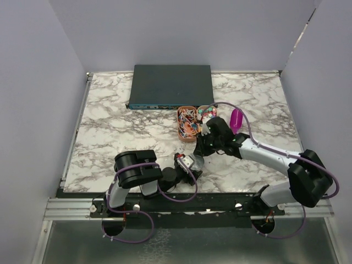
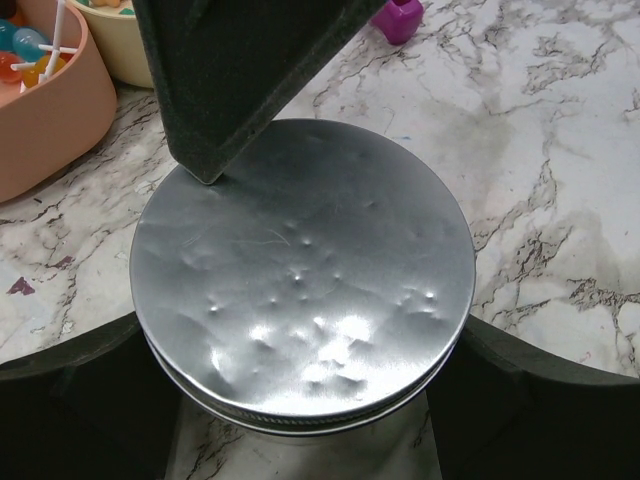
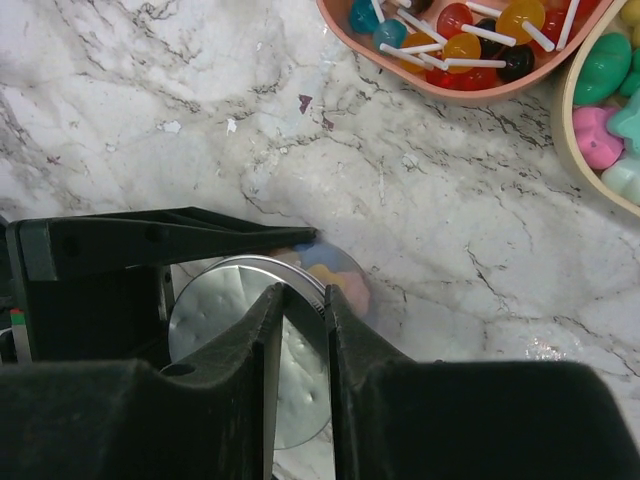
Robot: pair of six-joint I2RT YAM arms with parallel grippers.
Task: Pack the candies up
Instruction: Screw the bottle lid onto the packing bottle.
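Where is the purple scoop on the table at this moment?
In the top view, the purple scoop lies on the marble table, right of centre, just right of the beige candy dish and beyond the right arm.

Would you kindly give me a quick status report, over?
Left gripper clamps jar. Right gripper pinches metal lid rim. Candies inside. No obstruction seen.

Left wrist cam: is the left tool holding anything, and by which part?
Yes. The left tool holds the jar, clamped across its sides just under the silver lid, one finger on each side.
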